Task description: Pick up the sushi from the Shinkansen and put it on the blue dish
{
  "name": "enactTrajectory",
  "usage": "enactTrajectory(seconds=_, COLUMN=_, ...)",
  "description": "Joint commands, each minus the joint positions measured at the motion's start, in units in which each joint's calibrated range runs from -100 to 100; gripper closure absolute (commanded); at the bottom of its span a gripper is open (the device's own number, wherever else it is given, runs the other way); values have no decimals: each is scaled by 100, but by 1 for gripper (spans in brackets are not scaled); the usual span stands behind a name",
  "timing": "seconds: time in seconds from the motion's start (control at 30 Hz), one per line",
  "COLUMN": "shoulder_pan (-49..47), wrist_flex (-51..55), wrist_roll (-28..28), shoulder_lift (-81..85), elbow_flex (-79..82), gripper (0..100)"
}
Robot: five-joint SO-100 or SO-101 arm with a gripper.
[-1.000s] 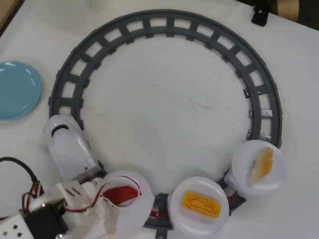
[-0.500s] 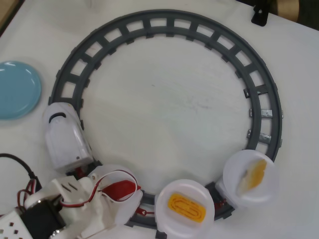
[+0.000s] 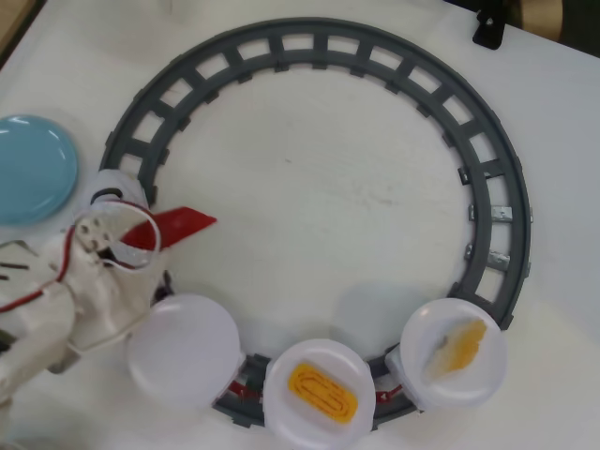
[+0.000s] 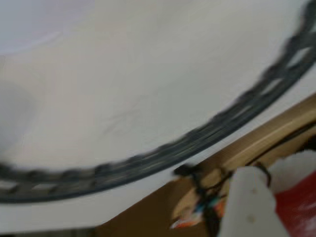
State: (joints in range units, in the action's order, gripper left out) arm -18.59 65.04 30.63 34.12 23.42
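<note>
My white gripper (image 3: pixel 139 234) holds no sushi; it has a flat red piece whose pointed end sticks out to the right. It is over the left side of the track, beside the Shinkansen's rounded white nose (image 3: pixel 114 186). The blue dish (image 3: pixel 28 169) lies at the left edge, just left of the gripper. The train's cars carry round white plates; the one nearest the gripper (image 3: pixel 183 349) is bare. In the blurred wrist view a white finger (image 4: pixel 252 202) and the gripper's red piece (image 4: pixel 298 210) show at the bottom right.
The grey circular track (image 3: pixel 487 178) rings the table's middle. One white plate holds a yellow omelette piece (image 3: pixel 322 392), another a pale orange-and-white piece (image 3: pixel 457 347). A black clamp (image 3: pixel 487 28) sits at the top right. The wrist view shows the track (image 4: pixel 148 160) and a wooden edge (image 4: pixel 266 133).
</note>
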Motion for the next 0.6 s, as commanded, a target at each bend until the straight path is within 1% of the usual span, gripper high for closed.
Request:
enactTrajectory(seconds=0.0, shoulder_pan=-966, wrist_flex=-20, wrist_roll=-385, shoulder_lift=93, elbow_flex=-385, gripper=97)
enactTrajectory(seconds=0.07, shoulder_pan=-1547, wrist_flex=-54, wrist_roll=-641, shoulder_lift=93, elbow_flex=-413, gripper=97)
enactTrajectory(seconds=0.17, shoulder_pan=-2348, wrist_flex=-419, wrist_roll=-1091, shoulder_lift=84, elbow_flex=-376, gripper=97)
enactTrajectory(seconds=0.3, shoulder_pan=-3132, wrist_flex=-971, wrist_roll=-1457, shoulder_lift=-7, elbow_flex=-241, gripper=97)
enactTrajectory(seconds=0.37, shoulder_pan=-3475, wrist_flex=-1235, wrist_roll=-1541, shoulder_lift=-7, elbow_flex=-43, gripper=97)
enactTrajectory(seconds=0.5, shoulder_pan=-4056, wrist_flex=-1532, wrist_roll=-1556, shoulder_lift=-15, elbow_flex=426, gripper=97)
enactTrajectory(seconds=0.57, shoulder_pan=-4311, wrist_flex=-1863, wrist_roll=-1556, shoulder_lift=-15, elbow_flex=805, gripper=97)
